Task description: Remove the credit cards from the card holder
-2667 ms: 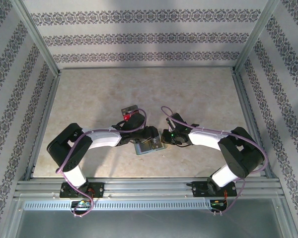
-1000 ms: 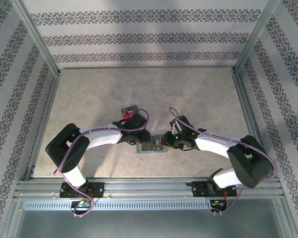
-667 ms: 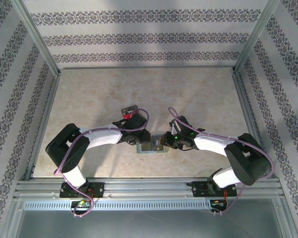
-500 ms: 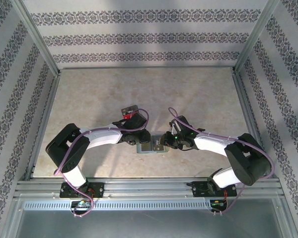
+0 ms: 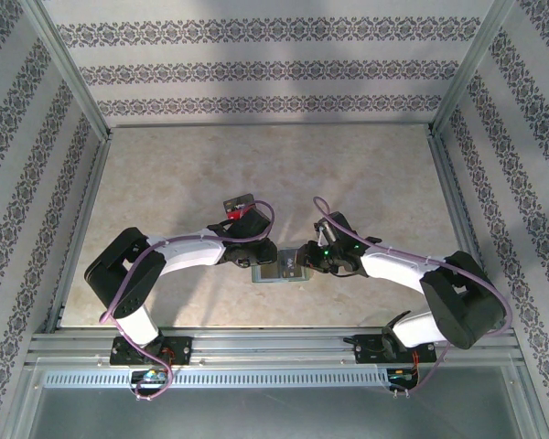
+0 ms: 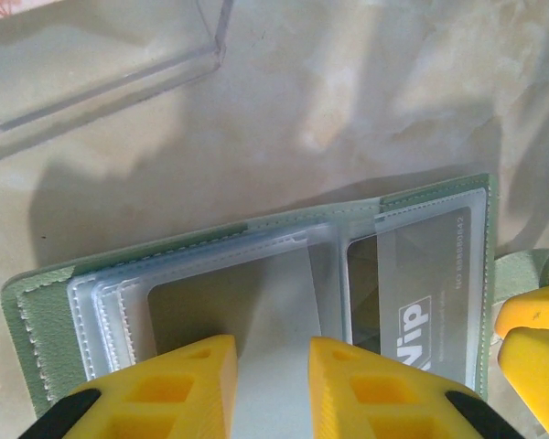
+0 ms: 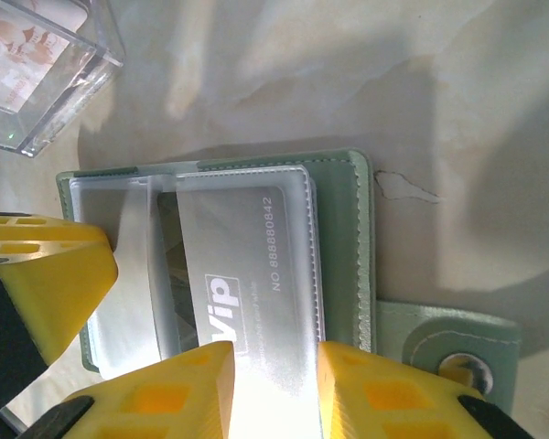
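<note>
The soft pale-green card holder [image 7: 343,229] lies open and flat near the front of the marbled beige table [image 5: 348,174], with a dark grey plastic credit card [image 7: 256,265] in its clear sleeve [image 6: 119,302]. My right gripper [image 7: 274,393] straddles the card's end and my left gripper [image 6: 273,384] the other panel. Both are narrowed, but I cannot tell whether they pinch. If the left slips, the holder may drag along. The clear plastic tray [image 7: 37,82] crowds the far-left side, and open tabletop lies to the right.

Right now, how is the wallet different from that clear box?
The holder is soft, pale green and stitched, lying open and flat; the tray is rigid clear plastic with upright walls. The holder shows a grey Vip card in a clear sleeve; the tray holds pale, reddish-printed pieces. Both rest on the table.
</note>
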Robot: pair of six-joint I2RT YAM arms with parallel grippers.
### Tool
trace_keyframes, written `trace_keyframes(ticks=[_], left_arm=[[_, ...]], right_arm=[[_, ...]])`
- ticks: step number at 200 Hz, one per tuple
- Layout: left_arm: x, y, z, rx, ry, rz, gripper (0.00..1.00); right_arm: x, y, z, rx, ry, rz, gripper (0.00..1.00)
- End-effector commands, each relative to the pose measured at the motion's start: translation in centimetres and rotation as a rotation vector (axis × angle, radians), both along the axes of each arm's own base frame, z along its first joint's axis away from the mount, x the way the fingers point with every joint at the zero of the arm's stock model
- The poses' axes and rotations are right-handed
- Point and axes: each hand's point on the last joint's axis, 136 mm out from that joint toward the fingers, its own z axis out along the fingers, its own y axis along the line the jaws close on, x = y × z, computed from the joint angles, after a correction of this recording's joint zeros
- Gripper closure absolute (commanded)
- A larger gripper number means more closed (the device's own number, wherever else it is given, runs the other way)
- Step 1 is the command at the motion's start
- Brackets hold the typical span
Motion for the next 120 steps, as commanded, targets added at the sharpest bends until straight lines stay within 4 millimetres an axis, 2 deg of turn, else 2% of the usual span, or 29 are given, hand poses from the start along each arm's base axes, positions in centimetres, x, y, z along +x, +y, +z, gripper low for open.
trace_keyframes(ticks=[1, 69, 120], left_arm=[[-0.6, 0.4, -1.1, 0.042, 0.027, -0.012, 0.73], [-0.6, 0.2, -1.0, 0.032, 0.028, -0.013, 0.73], [-0.5, -0.2, -1.2, 0.023, 0.037, -0.02, 0.73]], right_arm=[[-0.1, -0.7, -0.9, -0.03, 0.016, -0.016, 0.7], [-0.1, 0.1, -1.5, -0.015, 0.028, 0.0, 0.7], [0.2, 2.1, 0.0, 0.105, -0.002, 0.037, 0.76]])
